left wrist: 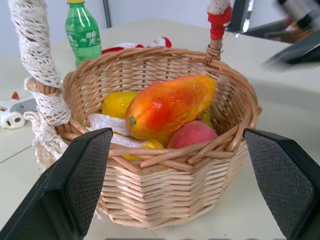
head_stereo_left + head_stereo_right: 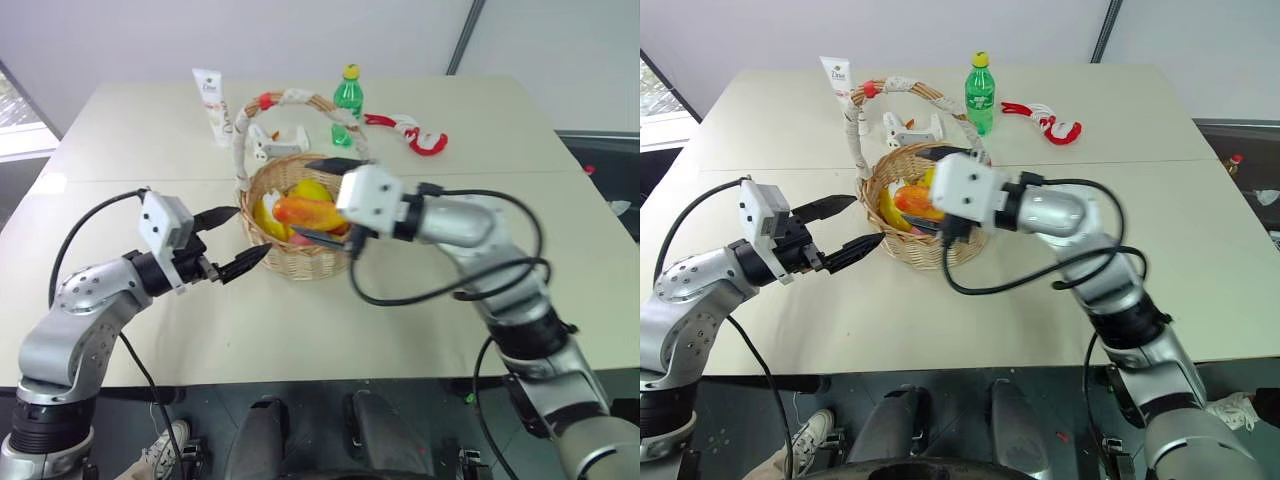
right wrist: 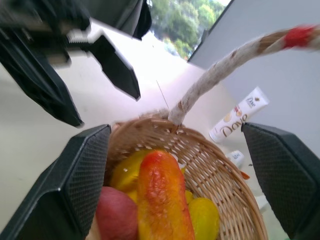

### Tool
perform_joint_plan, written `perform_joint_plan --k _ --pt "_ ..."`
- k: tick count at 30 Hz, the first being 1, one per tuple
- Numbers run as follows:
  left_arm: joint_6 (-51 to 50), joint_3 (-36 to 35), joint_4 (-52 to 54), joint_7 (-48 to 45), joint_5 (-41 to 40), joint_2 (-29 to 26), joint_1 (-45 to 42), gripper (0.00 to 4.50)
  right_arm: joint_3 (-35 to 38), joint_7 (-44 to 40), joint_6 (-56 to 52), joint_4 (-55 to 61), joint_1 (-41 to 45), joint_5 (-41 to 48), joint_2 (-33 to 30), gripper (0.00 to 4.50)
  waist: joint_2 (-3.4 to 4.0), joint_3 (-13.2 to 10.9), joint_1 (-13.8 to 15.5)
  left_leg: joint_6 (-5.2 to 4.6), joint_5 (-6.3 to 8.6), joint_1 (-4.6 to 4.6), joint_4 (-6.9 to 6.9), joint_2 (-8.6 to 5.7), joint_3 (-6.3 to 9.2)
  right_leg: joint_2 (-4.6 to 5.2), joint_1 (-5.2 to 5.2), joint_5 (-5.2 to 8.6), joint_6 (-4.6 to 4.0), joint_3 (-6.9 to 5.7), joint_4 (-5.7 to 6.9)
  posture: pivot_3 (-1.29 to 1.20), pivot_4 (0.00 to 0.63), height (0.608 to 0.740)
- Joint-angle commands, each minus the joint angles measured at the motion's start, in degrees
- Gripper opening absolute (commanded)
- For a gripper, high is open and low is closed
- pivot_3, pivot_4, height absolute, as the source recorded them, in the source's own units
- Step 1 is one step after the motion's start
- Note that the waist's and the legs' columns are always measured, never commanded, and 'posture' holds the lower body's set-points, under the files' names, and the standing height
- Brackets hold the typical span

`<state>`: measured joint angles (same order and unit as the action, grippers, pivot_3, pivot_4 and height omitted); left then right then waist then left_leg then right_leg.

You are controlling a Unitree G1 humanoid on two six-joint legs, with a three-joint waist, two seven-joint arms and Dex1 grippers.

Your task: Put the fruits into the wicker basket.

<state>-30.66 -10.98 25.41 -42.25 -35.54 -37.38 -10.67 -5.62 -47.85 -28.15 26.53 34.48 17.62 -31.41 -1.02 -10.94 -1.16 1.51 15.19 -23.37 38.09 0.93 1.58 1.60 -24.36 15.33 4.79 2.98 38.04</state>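
Observation:
The wicker basket [image 2: 300, 262] stands mid-table, its cloth-wrapped handle [image 2: 290, 98] arching above it. Inside, a red-orange-yellow mango [image 1: 170, 105] lies on top of a pink peach [image 1: 192, 135], a lemon [image 1: 117, 102] and yellow bananas [image 2: 268, 215]. My right gripper [image 2: 318, 200] is open at the basket's right rim, one finger above the mango and one below it, and the mango rests on the other fruits. My left gripper [image 2: 243, 238] is open and empty just left of the basket, pointing at its wall.
Behind the basket stand a green bottle [image 2: 348, 95], a white cream tube [image 2: 213, 105] and a small white object [image 2: 275, 140]. A red-and-white rope toy [image 2: 415, 132] lies at the back right. The table's front edge [image 2: 300, 378] runs below both arms.

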Motion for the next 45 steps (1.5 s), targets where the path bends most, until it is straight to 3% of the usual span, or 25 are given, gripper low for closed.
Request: perform_joint_plan --k 1,4,8,13,16,18,23,24,30,35,43,45 --pt "0.5 0.7 0.7 -0.6 -0.9 0.5 -1.5 4.50 11.0 -0.4 -9.8 5.7 -7.1 11.4 -3.6 4.48 -0.02 0.0 0.4 0.00 0.00 0.00 0.00 0.00 0.01 0.01 0.03 0.00 0.00 -0.01 -0.01 0.00 0.150 0.740" --pt "0.7 1.9 -0.3 -1.0 -0.5 1.1 -2.7 4.50 12.8 5.6 -12.1 3.8 -9.8 11.8 -1.4 4.48 -0.01 0.0 -0.2 -0.02 0.01 0.05 0.00 -0.01 -0.06 -0.02 0.07 0.01 0.00 0.02 -0.05 0.00 0.150 0.740" --pt "0.7 3.2 -0.9 -1.0 -0.2 2.3 -4.2 4.50 9.8 14.0 -8.4 -4.3 -7.9 6.8 5.7 4.48 0.00 0.0 -1.3 -0.02 0.00 0.15 0.00 -0.01 -0.09 -0.24 0.07 0.01 -0.01 0.03 0.05 0.00 0.150 0.740" --pt "0.2 3.9 0.0 0.2 -0.6 4.0 -4.2 4.50 5.5 17.3 -1.2 -14.8 -4.6 2.2 13.0 4.48 0.00 0.0 -1.4 -0.01 0.00 0.13 -0.04 0.04 -0.07 -0.42 0.02 0.01 -0.02 0.09 0.07 0.00 0.150 0.740" --pt "0.3 3.6 0.7 1.4 -0.6 5.3 -2.3 4.50 5.8 17.5 1.4 -17.6 -4.0 2.2 15.0 3.69 0.00 0.0 -1.1 -0.01 0.00 0.07 -0.05 0.04 -0.02 -0.36 -0.01 0.01 -0.02 0.08 0.07 0.00 0.150 0.740" --pt "0.4 3.1 1.4 2.0 -1.0 5.8 -1.0 4.50 6.5 17.4 2.2 -18.0 -4.0 3.0 15.6 2.82 0.00 0.0 -1.1 -0.01 0.00 0.05 -0.05 0.02 0.02 -0.16 -0.02 0.01 -0.02 0.04 0.07 0.00 0.150 0.740" --pt "0.7 2.7 1.5 2.4 -1.4 6.4 -0.1 4.50 7.2 16.3 3.0 -16.2 -4.8 3.9 14.5 0.16 0.00 0.0 -1.1 -0.01 0.00 0.03 -0.03 -0.05 -0.03 -0.01 -0.01 0.00 0.01 0.04 0.04 0.00 0.150 0.740" --pt "0.8 2.8 1.1 2.3 -1.2 6.5 -0.3 4.50 7.9 16.6 3.5 -15.5 -5.2 3.6 13.8 0.07 0.00 0.0 -1.1 -0.01 0.00 0.03 -0.03 -0.04 -0.02 -0.03 -0.01 0.00 0.01 0.04 0.04 0.00 0.150 0.740" --pt "1.0 3.7 0.2 1.9 -1.1 7.5 -1.4 4.50 18.5 20.0 6.4 -15.2 -8.2 2.9 7.0 0.07 0.01 0.0 -0.8 -0.01 0.00 0.01 -0.03 -0.09 -0.04 -0.03 -0.01 0.00 0.02 0.04 0.02 0.00 0.150 0.740" --pt "1.5 5.1 -1.3 1.1 -0.3 8.3 -2.5 4.50 28.3 27.5 10.8 -25.5 -8.5 -1.5 0.6 0.07 0.01 0.0 -0.7 -0.01 0.00 0.01 -0.03 -0.17 -0.08 -0.05 -0.01 0.00 0.02 0.05 0.01 0.00 0.150 0.740" --pt "3.2 6.9 -3.8 1.3 1.5 10.3 -4.8 4.50 31.3 35.8 20.2 -43.5 -2.8 -5.5 -1.2 0.07 0.11 0.0 -1.7 -0.02 0.00 0.18 -0.10 -0.10 -0.46 -0.23 0.00 0.00 0.01 0.25 0.06 0.00 0.150 0.740" --pt "3.4 6.6 -3.9 2.0 1.6 10.6 -4.5 4.50 31.2 35.1 19.9 -43.2 -3.2 -4.7 -1.4 1.05 0.11 0.0 -1.5 -0.02 -0.01 0.18 -0.10 -0.07 -0.43 -0.28 0.00 0.00 0.01 0.25 0.06 0.00 0.150 0.740"
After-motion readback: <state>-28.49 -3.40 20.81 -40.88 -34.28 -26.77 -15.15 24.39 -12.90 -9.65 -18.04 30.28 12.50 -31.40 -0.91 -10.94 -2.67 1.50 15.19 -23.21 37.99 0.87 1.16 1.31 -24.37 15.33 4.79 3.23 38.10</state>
